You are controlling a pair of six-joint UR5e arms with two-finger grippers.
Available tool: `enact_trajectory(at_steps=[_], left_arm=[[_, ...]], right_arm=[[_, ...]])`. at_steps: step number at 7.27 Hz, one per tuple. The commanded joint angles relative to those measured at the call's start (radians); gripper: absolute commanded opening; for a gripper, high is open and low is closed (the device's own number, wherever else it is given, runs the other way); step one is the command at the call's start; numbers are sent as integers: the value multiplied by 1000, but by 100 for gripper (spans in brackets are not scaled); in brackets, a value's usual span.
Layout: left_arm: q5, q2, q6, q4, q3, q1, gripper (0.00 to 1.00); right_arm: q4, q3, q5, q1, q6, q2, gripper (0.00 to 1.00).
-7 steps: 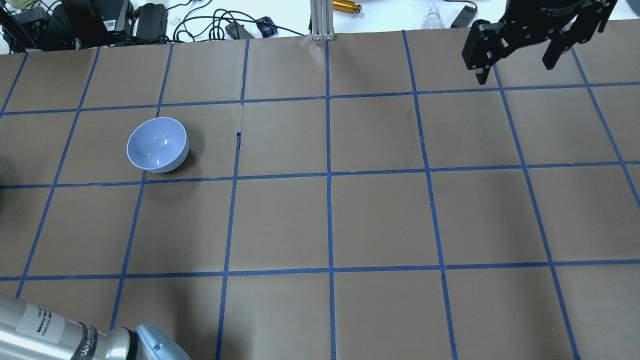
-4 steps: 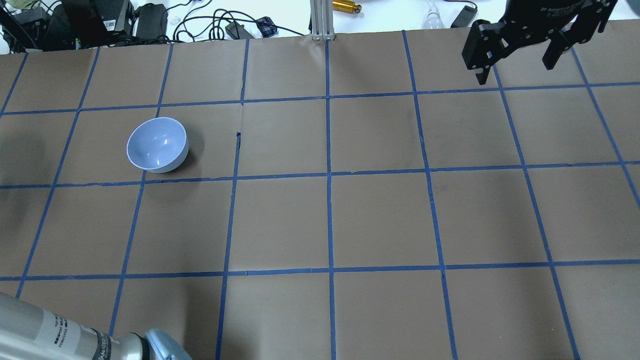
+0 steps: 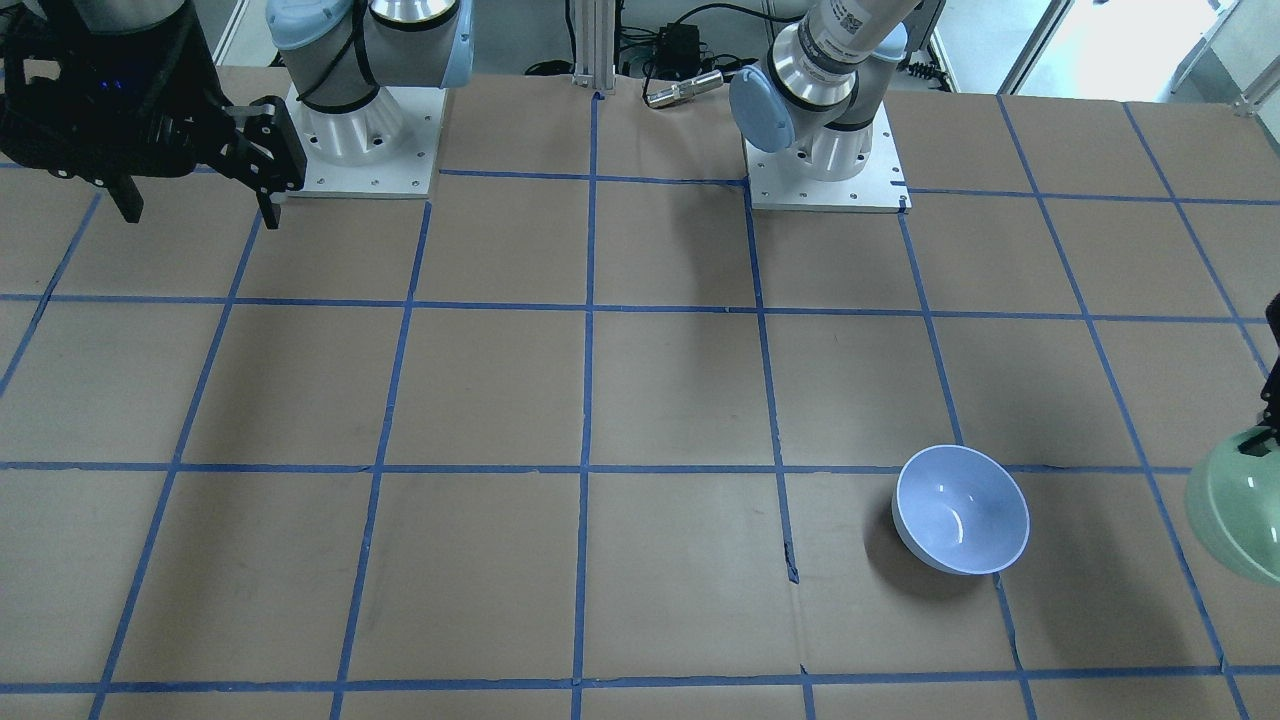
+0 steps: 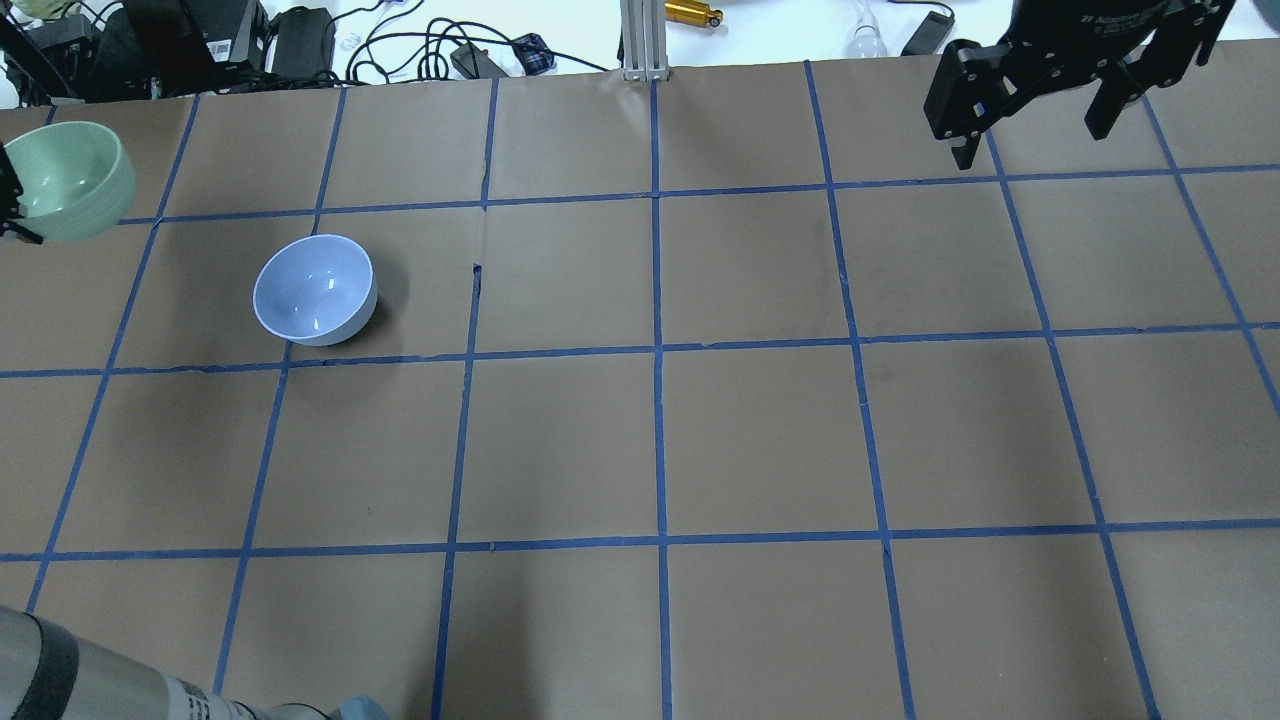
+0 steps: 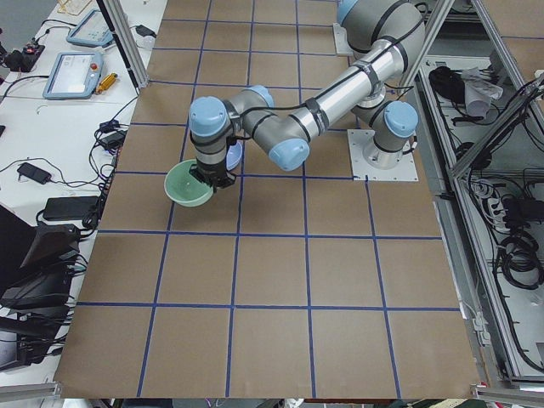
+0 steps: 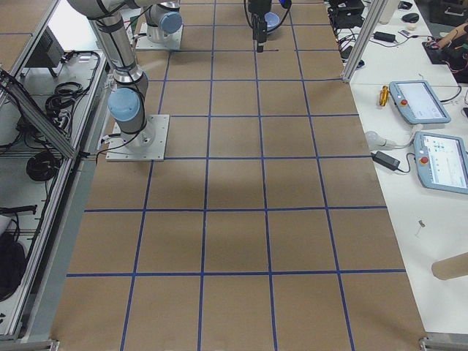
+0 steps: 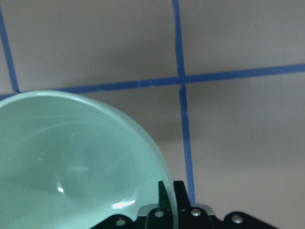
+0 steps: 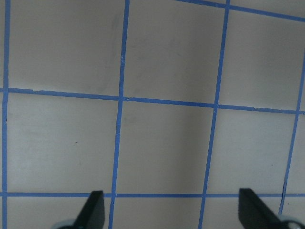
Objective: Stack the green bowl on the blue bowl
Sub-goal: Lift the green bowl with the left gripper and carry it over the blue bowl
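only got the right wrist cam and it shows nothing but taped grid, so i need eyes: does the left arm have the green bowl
observer: yes, the left gripper is shut on the rim of the green bowl, with a finger on each side of it.
operator: where's the blue one
observer: the blue bowl stands upright and empty on the table, in the robot's left half.
operator: is green over it
observer: no. in the overhead view the green bowl is at the left edge, left of the blue bowl and farther from the robot, with a clear gap between them.
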Motion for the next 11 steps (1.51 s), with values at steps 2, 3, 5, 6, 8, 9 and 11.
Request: enact_trajectory(at_steps=[2, 3, 5, 6, 8, 9, 11], left_arm=[[-1, 101, -236, -1, -193, -170, 0], [-1, 121, -267, -1, -216, -193, 0], [-1, 161, -333, 23, -316, -219, 0], [-1, 181, -335, 107, -377, -221, 0], [2, 198, -335, 212, -439, -223, 0], [2, 192, -336, 214, -442, -223, 0], [2, 174, -336, 248, -440, -223, 0]], right_arm=[[0, 0, 0, 0, 0, 0, 100], [0, 0, 0, 0, 0, 0, 100], [0, 0, 0, 0, 0, 0, 100], [0, 0, 0, 0, 0, 0, 100], [0, 0, 0, 0, 0, 0, 100], [0, 0, 0, 0, 0, 0, 100], [0, 0, 0, 0, 0, 0, 100]])
